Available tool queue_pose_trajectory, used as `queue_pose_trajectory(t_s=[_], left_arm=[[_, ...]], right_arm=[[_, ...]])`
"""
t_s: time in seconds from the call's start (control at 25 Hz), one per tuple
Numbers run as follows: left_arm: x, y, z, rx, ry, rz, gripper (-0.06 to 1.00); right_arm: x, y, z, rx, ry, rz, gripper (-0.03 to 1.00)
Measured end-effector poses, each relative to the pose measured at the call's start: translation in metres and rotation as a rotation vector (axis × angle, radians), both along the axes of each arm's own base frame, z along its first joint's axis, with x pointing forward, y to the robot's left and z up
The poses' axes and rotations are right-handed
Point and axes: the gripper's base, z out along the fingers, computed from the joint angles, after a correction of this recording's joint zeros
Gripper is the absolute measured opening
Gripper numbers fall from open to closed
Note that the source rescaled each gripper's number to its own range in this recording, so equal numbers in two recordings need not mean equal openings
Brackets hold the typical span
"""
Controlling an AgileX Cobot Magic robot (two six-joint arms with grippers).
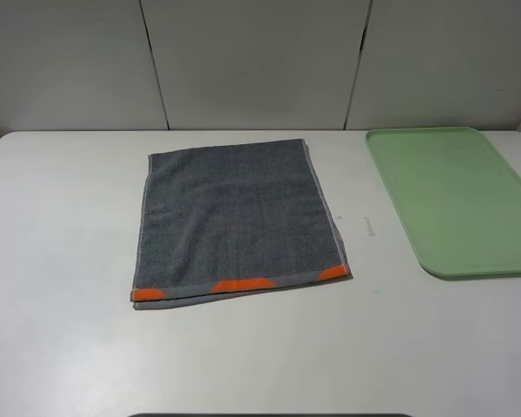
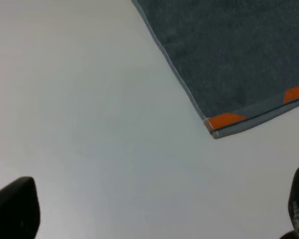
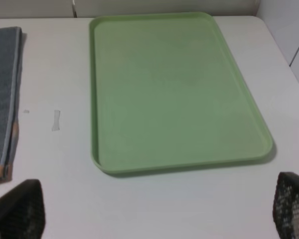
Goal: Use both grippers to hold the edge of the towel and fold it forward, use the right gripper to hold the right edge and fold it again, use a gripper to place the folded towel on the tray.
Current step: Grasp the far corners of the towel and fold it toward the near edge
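Note:
A grey towel (image 1: 239,221) with orange marks along its near edge lies flat on the white table (image 1: 61,261), two layers showing at that edge. Its near left corner shows in the left wrist view (image 2: 224,59). Its right edge shows in the right wrist view (image 3: 2,94). A light green tray (image 1: 456,195) lies empty to the right of the towel, and fills the right wrist view (image 3: 174,89). My left gripper (image 2: 157,214) is open and empty above bare table, short of the towel corner. My right gripper (image 3: 154,211) is open and empty, near the tray's front edge. Neither gripper shows in the exterior view.
A small scrap of tape (image 1: 369,228) sticks to the table between towel and tray, also in the right wrist view (image 3: 56,119). A white panelled wall (image 1: 260,61) stands behind the table. Bare table lies left of and in front of the towel.

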Motion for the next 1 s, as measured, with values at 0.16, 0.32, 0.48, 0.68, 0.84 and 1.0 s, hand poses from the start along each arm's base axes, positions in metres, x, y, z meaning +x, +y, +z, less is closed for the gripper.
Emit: queue_pose_trajectory(t_s=[0.16,0.32,0.48,0.68,0.84,1.0], left_arm=[[0.0000,0.0000,0.0000,0.000,0.000,0.000,1.00],[0.0000,0.0000,0.0000,0.000,0.000,0.000,1.00],[0.0000,0.0000,0.0000,0.000,0.000,0.000,1.00],[0.0000,0.0000,0.0000,0.000,0.000,0.000,1.00],[0.0000,0.0000,0.0000,0.000,0.000,0.000,1.00],[0.0000,0.0000,0.0000,0.000,0.000,0.000,1.00]], right_arm=[[0.0000,0.0000,0.0000,0.000,0.000,0.000,1.00],[0.0000,0.0000,0.0000,0.000,0.000,0.000,1.00],[0.0000,0.0000,0.0000,0.000,0.000,0.000,1.00],[0.0000,0.0000,0.0000,0.000,0.000,0.000,1.00],[0.0000,0.0000,0.0000,0.000,0.000,0.000,1.00],[0.0000,0.0000,0.0000,0.000,0.000,0.000,1.00]])
